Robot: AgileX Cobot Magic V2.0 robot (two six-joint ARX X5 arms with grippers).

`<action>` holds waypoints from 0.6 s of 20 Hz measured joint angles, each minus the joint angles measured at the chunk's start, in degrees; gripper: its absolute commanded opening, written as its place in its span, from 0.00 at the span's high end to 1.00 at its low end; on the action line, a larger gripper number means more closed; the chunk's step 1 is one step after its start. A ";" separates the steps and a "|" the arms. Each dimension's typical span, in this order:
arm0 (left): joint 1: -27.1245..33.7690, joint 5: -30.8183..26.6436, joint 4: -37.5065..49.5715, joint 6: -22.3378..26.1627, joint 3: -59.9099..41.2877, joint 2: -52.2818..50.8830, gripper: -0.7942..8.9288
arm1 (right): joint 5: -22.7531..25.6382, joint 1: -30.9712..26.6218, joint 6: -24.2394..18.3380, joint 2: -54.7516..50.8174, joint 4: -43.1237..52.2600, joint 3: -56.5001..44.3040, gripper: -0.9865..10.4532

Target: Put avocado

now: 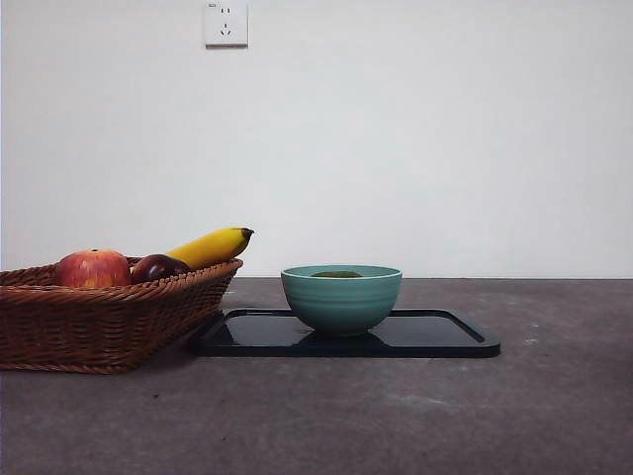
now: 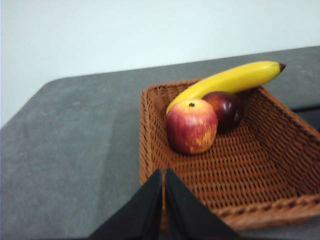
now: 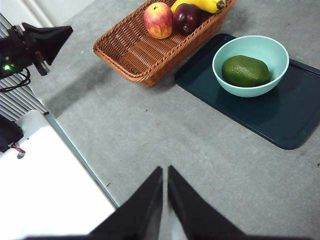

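green smooth oval avocado [image 3: 246, 71] in glossy teal bowl [image 3: 235, 89]

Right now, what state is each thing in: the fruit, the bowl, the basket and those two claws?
avocado: lying in the bowl
bowl: upright on the tray
basket: holding apple, plum, banana
left gripper: shut, empty
right gripper: shut, empty

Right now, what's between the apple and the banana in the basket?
A dark purple plum sits between the apple and the banana inside the basket. The right wrist view shows it best; the left wrist view shows it too.
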 measured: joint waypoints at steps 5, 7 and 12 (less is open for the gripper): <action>0.00 -0.15 -1.97 -1.03 0.00 0.00 0.91 | 0.00 0.00 0.00 0.00 0.02 0.00 0.91; 0.00 -0.15 -1.97 -1.20 -0.02 0.00 0.91 | 0.00 0.00 0.00 0.00 0.02 0.00 0.91; 0.00 -0.15 -1.97 -1.25 -0.02 0.00 0.91 | -0.02 0.00 0.00 0.00 0.02 0.00 0.91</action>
